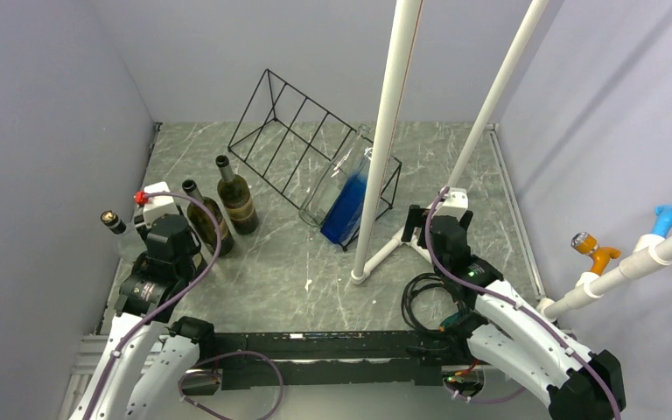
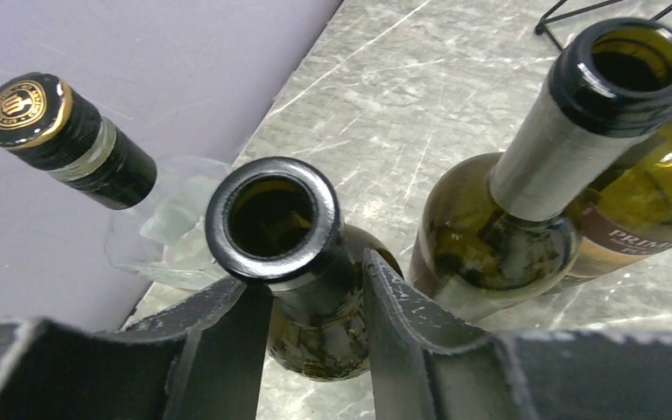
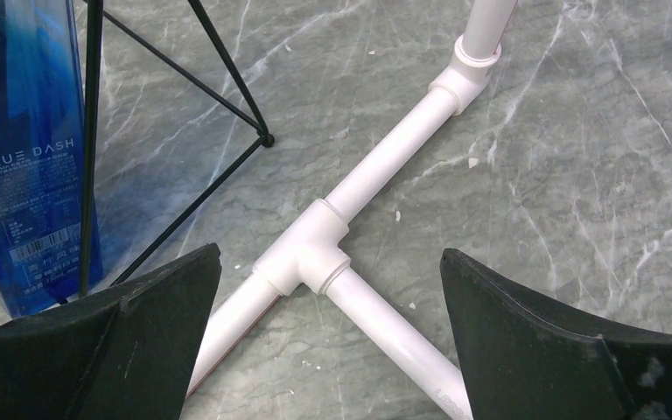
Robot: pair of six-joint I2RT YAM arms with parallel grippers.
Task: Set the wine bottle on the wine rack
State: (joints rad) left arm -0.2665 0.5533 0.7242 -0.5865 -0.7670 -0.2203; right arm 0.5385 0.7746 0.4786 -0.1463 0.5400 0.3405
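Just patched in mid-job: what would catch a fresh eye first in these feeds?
The left fingers clamp the neck of an open dark bottle at the left of the table, between a gold-capped bottle and a second open bottle. A blue bottle lies in the black wine rack at back centre. The right fingers hang open over the base of a white pipe stand.

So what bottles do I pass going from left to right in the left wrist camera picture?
Clear bottle with a black-and-gold cap → dark open bottle → open greenish bottle with a pale neck wrap.
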